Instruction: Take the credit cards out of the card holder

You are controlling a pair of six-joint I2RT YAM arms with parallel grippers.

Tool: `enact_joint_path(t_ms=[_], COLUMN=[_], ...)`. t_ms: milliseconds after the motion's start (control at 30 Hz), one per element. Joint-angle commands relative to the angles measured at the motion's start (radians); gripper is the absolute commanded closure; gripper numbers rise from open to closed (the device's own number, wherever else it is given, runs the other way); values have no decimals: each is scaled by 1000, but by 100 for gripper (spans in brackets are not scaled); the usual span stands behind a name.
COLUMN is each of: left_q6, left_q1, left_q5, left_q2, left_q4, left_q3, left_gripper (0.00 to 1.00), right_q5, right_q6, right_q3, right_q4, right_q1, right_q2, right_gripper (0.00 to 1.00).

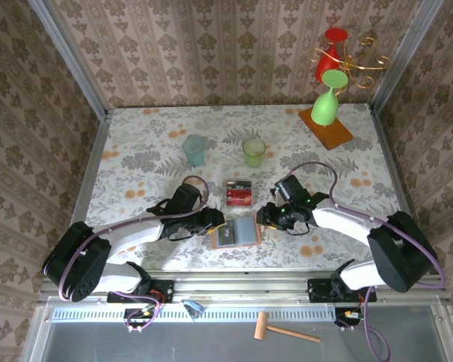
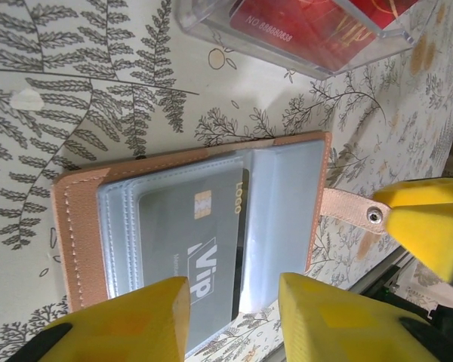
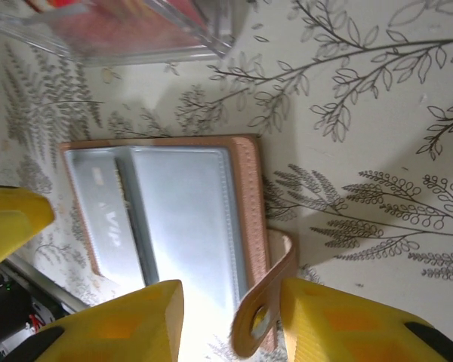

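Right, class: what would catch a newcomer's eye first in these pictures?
The open tan card holder lies near the front of the table, a dark card in its clear pocket. Just behind it sits a clear tray holding red cards. At the far right corner is a green goblet.

One card holder [image 1: 235, 232]; one grey card [image 2: 189, 256] inside; one clear tray [image 1: 239, 193]; bluish cup [image 1: 194, 150] and green cup [image 1: 254, 151], two; one mallet [image 1: 287, 329].

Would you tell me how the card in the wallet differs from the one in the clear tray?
The wallet card is dark grey, the tray card red. The wallet card sits in a pocket of the card holder; the tray card lies in the clear tray. Both read VIP.
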Motion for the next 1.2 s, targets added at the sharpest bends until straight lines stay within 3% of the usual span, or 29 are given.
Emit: enact_joint_path(t_ms=[0, 233, 633, 1167], left_q6=[-11, -16, 44, 58], left_q1=[1, -17, -18, -1], left_q5=[-13, -34, -130, -83], left_q2=[-24, -29, -30, 75], left_q4=[5, 7, -112, -26], left_q3=[-22, -42, -26, 11], left_gripper=[65, 69, 67, 67], right_q5=[43, 0, -66, -62], right_q6=[2, 17, 37, 102], right_q3=[53, 100, 194, 161], right_q4=[-74, -41, 29, 122], right_q1=[9, 42, 155, 176], right_q2=[-43, -33, 180, 240], right_gripper=[61, 62, 63, 66])
